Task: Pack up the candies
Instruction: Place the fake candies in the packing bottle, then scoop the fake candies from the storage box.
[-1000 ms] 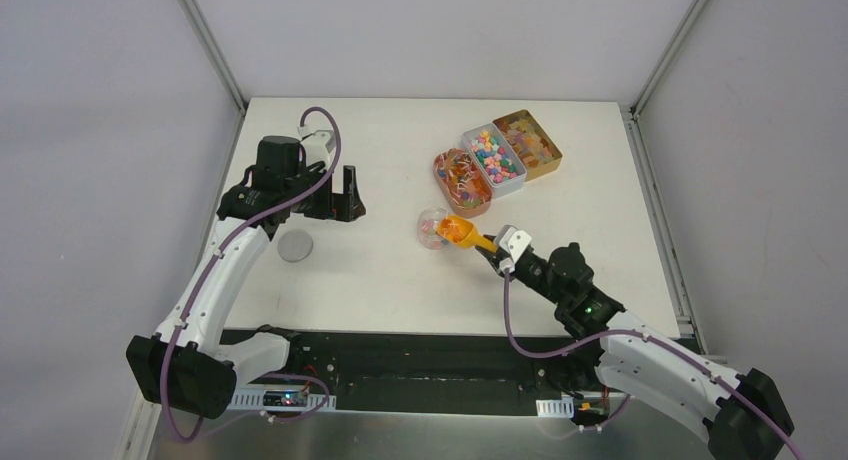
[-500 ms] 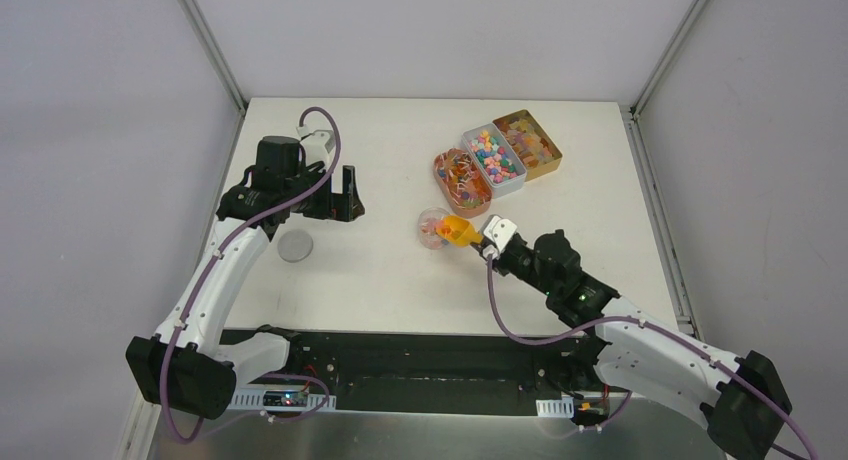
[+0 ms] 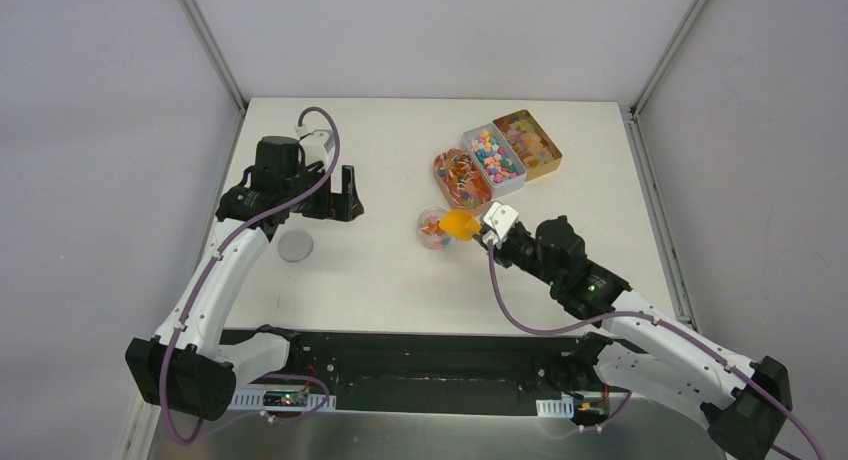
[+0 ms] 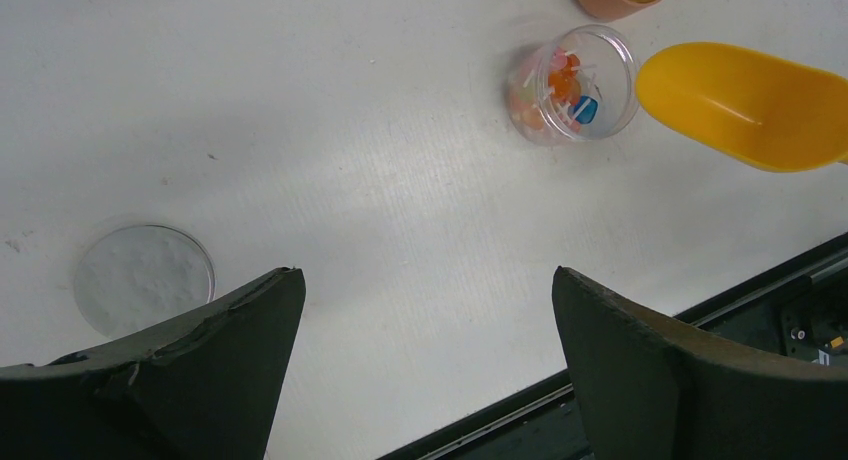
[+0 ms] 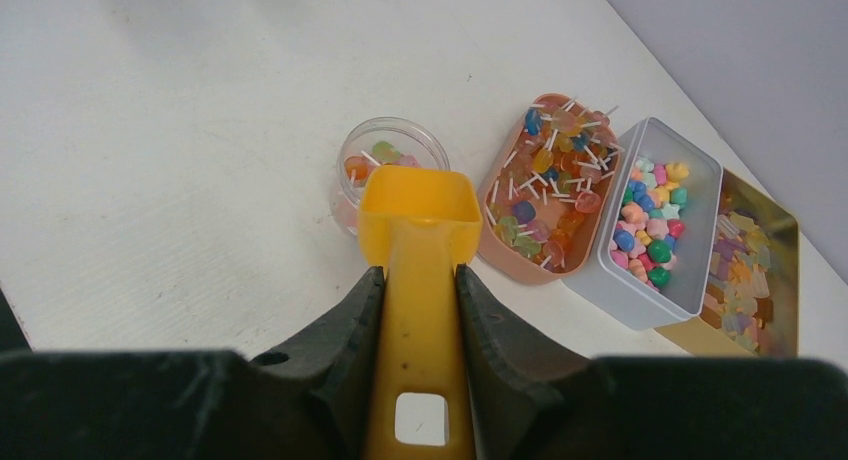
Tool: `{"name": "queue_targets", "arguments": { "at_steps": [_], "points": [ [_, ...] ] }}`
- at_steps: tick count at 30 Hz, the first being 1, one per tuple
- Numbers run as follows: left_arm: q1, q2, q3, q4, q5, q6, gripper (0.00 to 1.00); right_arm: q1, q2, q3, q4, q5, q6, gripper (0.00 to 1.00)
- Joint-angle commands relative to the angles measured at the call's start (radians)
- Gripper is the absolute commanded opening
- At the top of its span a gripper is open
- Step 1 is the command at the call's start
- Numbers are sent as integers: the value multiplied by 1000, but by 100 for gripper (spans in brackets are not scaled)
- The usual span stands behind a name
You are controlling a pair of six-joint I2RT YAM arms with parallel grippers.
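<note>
Sitting heaped in the white box, the candies lie beyond the clear cup. A pink tray of stick sweets stands between cup and box, and a gold tin sits beyond the box. A few sweets lie in the cup itself.

The orange scoop hangs with its mouth at the cup's near rim; whether it carries a load cannot be told. The right gripper has its jaws pinched onto the scoop's handle.

Well to the cup's left, the left gripper hovers with its jaws spread wide and empty, near a round lid.

The scoop's mouth looks about as wide as the cup, so a quick tip could send sweets over the rim. The cup stands unsteadied, so a nudge from the scoop could shove it or knock it over.
</note>
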Motion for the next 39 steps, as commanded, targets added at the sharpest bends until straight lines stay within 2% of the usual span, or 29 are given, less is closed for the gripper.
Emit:
{"name": "queue_targets", "arguments": {
  "at_steps": [1, 13, 17, 23, 26, 35, 39],
  "points": [
    [0, -33, 10, 13, -13, 17, 99, 5, 2, 126, -124, -43, 14, 0],
    [0, -53, 6, 14, -46, 16, 99, 5, 205, 443, -477, -59, 81, 0],
    [0, -64, 6, 13, -63, 17, 99, 5, 257, 523, -532, -27, 118, 0],
    [0, -72, 5, 13, -89, 13, 99, -4, 283, 559, -509, 145, 137, 0],
    [0, -82, 7, 15, -83, 11, 99, -36, 305, 576, -465, 181, 131, 0],
    [0, -97, 3, 20, -66, 9, 99, -260, 475, 662, -325, 187, 100, 0],
    [0, -97, 1, 20, -64, 8, 99, -334, 590, 740, -328, 197, 87, 0]
  ]
}}
